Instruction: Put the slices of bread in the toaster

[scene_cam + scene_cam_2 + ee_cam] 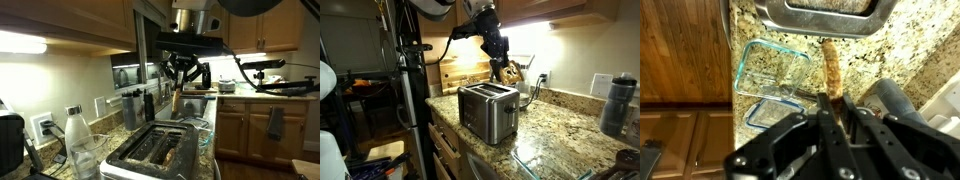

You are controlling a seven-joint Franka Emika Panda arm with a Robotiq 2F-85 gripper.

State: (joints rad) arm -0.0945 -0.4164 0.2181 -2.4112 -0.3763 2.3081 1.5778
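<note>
- In an exterior view, the claw [181, 85] is seen closed on a slice of bread [177, 102]. The slice is held upright in mid-air at the centre of the frame, above and behind the toaster [160, 150] at the lower centre. A tan patch [168, 153] is made out in one slot and may be another slice, but this cannot be confirmed.
- In an exterior view, the toaster [488, 112] is shown standing on the granite desk [560, 130], left of centre. The slice of bread [512, 76] is held above and beyond the toaster's right end, clear of its top.
- In the wrist view, the slice of bread [830, 65] is seen edge-on, pinched in the claw [832, 100] at the lower centre and pointing toward the toaster [830, 8] at the upper edge. Glass containers [775, 70] lie on the desk at the left.
- The step in hand is judged to be the transfer of the gripped slice to a slot.
- For the next move, the slice would need to be lined up lengthwise over a free slot, lowered in, and only then released.
</note>
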